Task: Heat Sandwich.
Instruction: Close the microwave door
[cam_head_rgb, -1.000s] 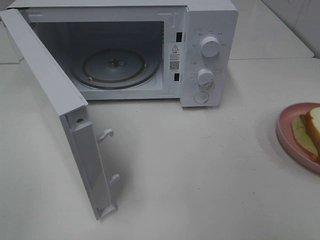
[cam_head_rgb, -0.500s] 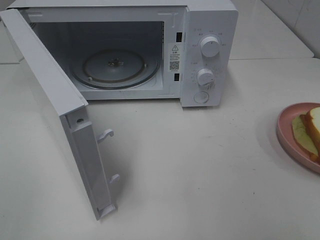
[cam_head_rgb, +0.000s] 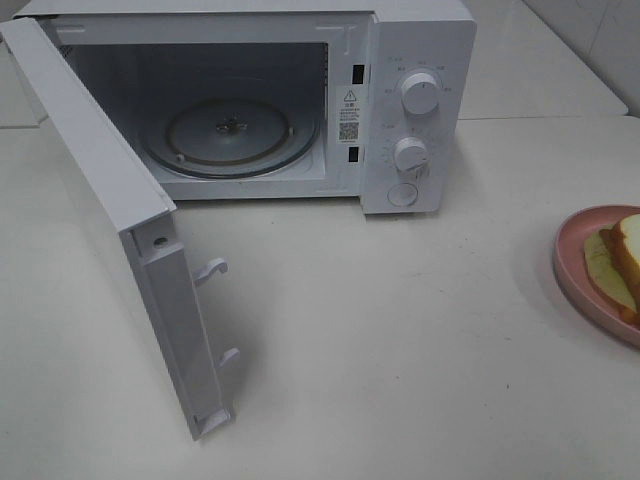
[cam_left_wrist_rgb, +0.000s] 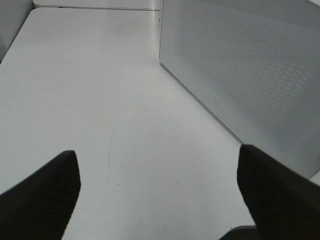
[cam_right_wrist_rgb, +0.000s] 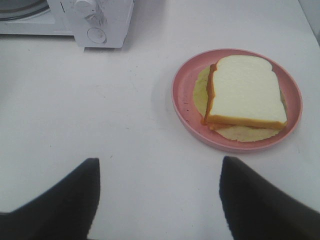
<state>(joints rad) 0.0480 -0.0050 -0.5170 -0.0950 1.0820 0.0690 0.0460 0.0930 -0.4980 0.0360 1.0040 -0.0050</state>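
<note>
The sandwich (cam_head_rgb: 628, 255), white bread with a brown crust, lies on a round pink plate (cam_head_rgb: 572, 270) at the table's right edge. In the right wrist view the sandwich (cam_right_wrist_rgb: 245, 92) sits on the plate (cam_right_wrist_rgb: 181, 97) ahead of my right gripper (cam_right_wrist_rgb: 160, 161). That gripper is open and empty, well short of the plate. My left gripper (cam_left_wrist_rgb: 157, 152) is open and empty over bare table beside the microwave door (cam_left_wrist_rgb: 250, 65). Neither gripper shows in the exterior high view.
The white microwave (cam_head_rgb: 420, 60) stands at the back with its door (cam_head_rgb: 110, 210) swung out to the front left. Its glass turntable (cam_head_rgb: 235, 135) is bare. Two knobs and a button are on its right panel (cam_right_wrist_rgb: 97, 15). White table lies between microwave and plate.
</note>
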